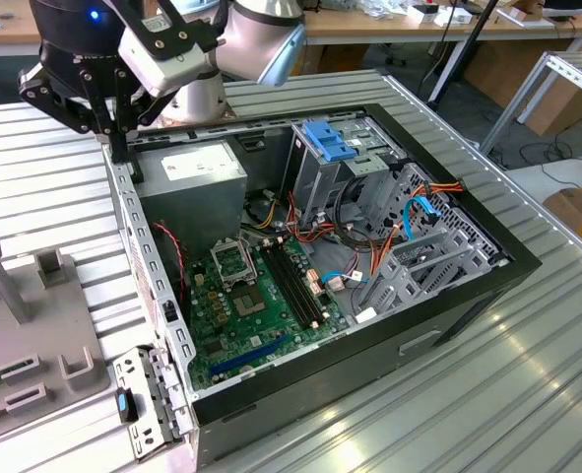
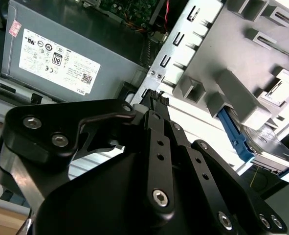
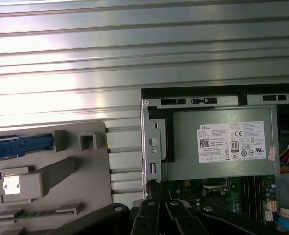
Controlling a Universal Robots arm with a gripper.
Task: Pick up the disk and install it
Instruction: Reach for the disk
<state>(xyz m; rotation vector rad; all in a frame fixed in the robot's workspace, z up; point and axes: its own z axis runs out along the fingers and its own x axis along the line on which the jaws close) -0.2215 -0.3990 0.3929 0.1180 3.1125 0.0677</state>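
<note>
Second wrist view: disk, in its blue carrier, sits on edge in a slot of the grey fixture. Hand hovers beside that fixture, over the computer case rim, fingers closed together, holding nothing.

The table is of ribbed, shiny bare metal; the disk is smooth silver metal framed in blue plastic.
</note>
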